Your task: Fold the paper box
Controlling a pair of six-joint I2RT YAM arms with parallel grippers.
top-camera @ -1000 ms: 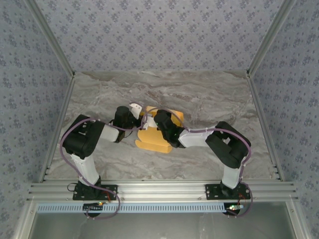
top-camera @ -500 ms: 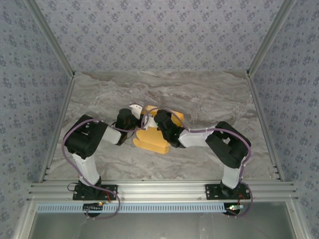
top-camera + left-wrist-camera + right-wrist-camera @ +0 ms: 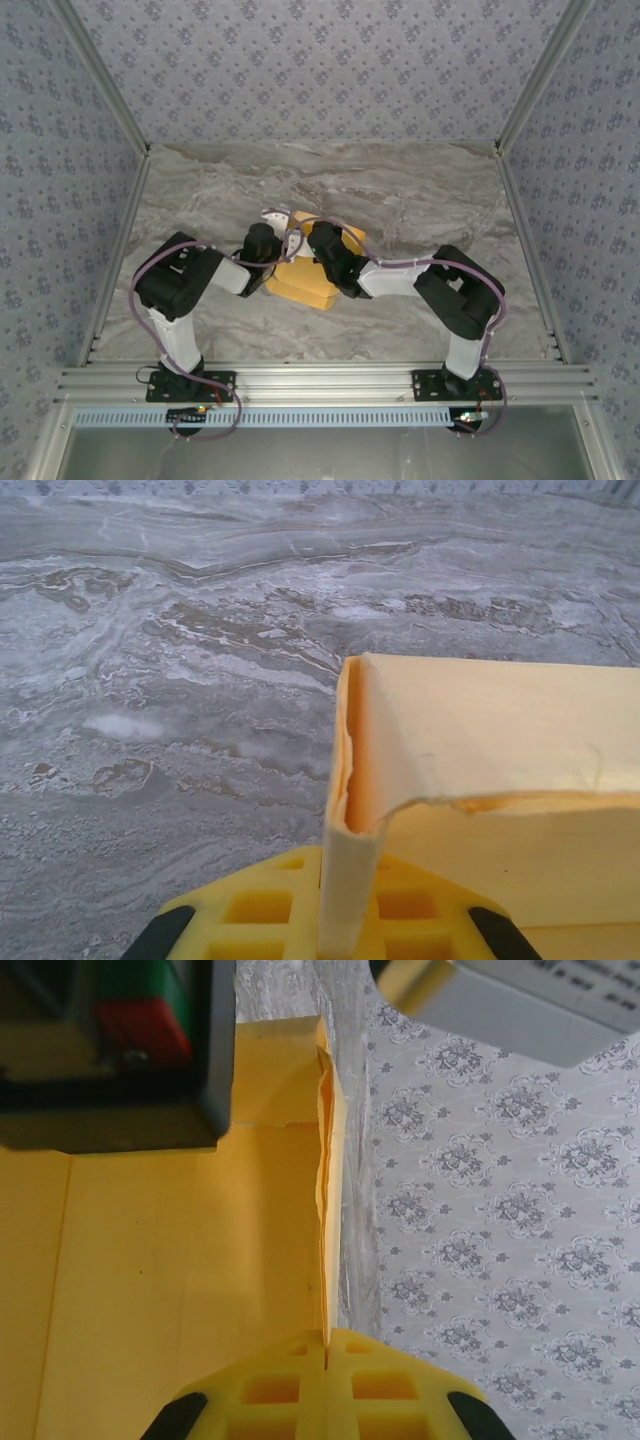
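Two arms meet in the middle of the marbled desk [image 3: 430,200], and between them sits the paper box [image 3: 305,282], yellow-orange and partly formed, roughly centred and a little nearer the arms than the back wall.

The left gripper [image 3: 345,920] has its yellow fingers [image 3: 260,910] closed on a thin upright wall of the box, one pad on each side of the card. The right gripper [image 3: 327,1360] is pinched the same way, with the card's edge running straight into the seam between its pads.

My guess is that the step in hand is standing a side wall up and creasing it. To do that well, both pinches should stay firm but gentle and turn the wall along its scored line, the two arms moving together so the sheet doesn't twist. In the left wrist view the top of the gripped wall looks curled and the layers slightly parted at the corner, so a hard tug there could tear or buckle it.

From above, the long axis of the box seems to run away from the arms, leaning right at the far end. Its near short edge faces the bases. The wrists cover its middle, so that is an estimate.
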